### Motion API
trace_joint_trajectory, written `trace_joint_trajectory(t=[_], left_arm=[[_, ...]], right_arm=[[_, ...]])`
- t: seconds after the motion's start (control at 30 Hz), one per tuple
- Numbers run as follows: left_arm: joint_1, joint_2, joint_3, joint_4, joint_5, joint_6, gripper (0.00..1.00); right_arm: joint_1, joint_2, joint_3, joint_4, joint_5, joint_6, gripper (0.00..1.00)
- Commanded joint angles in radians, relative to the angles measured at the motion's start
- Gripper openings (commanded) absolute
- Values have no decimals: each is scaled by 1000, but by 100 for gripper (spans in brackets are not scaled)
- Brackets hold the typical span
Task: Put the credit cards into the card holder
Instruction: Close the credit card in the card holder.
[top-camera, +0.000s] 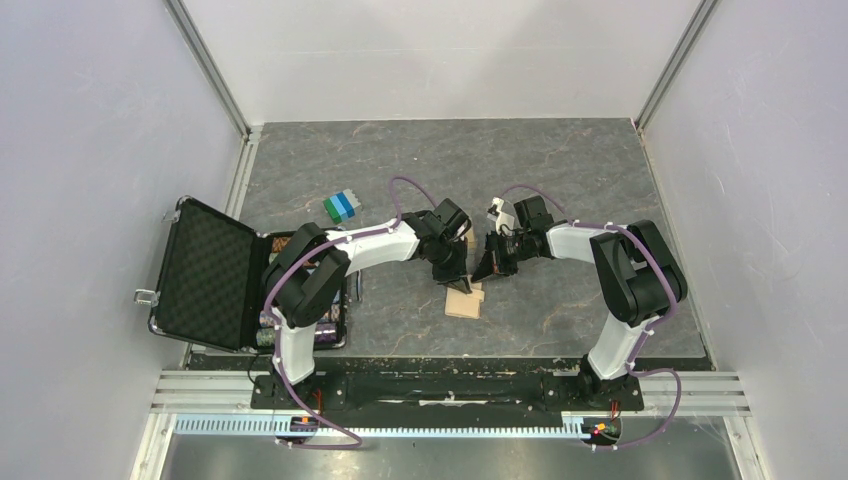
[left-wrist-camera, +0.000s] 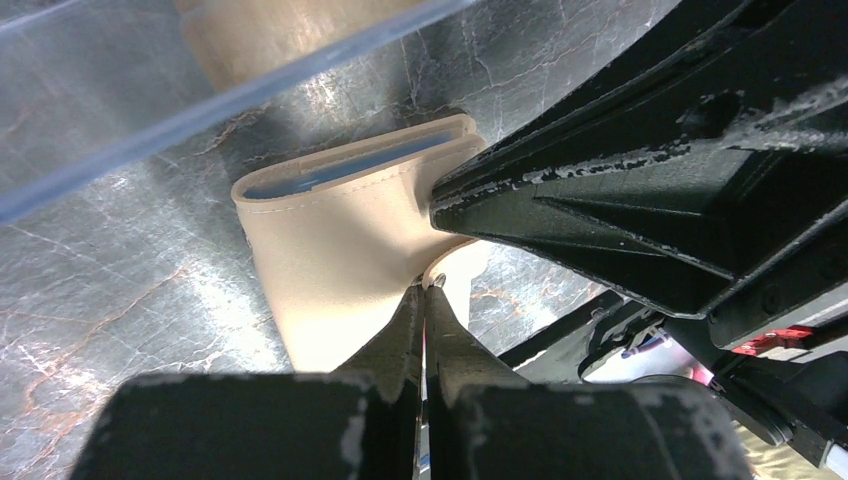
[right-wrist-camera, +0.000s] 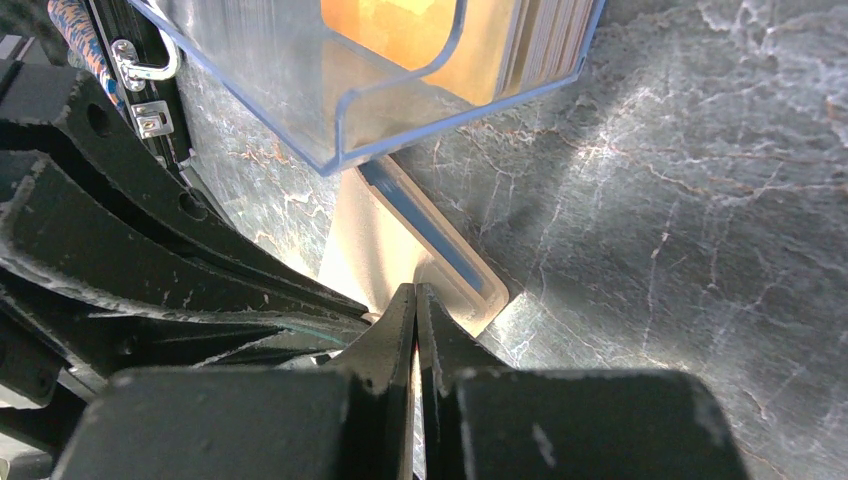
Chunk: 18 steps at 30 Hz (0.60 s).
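Note:
The tan card holder (top-camera: 465, 300) lies on the grey table between both arms. In the left wrist view the card holder (left-wrist-camera: 330, 250) stands slightly agape, with light blue showing along its far edge. My left gripper (left-wrist-camera: 428, 288) is shut, and the holder's small snap tab runs into its tips. My right gripper (right-wrist-camera: 415, 292) is shut too, its tips resting against the holder's tan face (right-wrist-camera: 375, 240) with nothing seen between them. In the top view the left gripper (top-camera: 457, 284) and right gripper (top-camera: 484, 273) nearly meet. No loose credit cards show.
A clear plastic box (right-wrist-camera: 380, 80) with an orange-yellow face and a stack of thin edges inside sits just beyond the holder. An open black foam-lined case (top-camera: 205, 275) lies at the left edge. A green-and-blue block (top-camera: 342, 206) is further back.

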Motion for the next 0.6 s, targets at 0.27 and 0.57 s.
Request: trace_joint_trajectory(t=[0.27,0.57], left_arm=[[-5,-33,-1,-27,-28,47,2],[-14,-23,-7,-48,-38,57,2]], right_arm=[[-3,19,1,-35,135,-51,0],[-4,-4,15,-42,124,-53,0]])
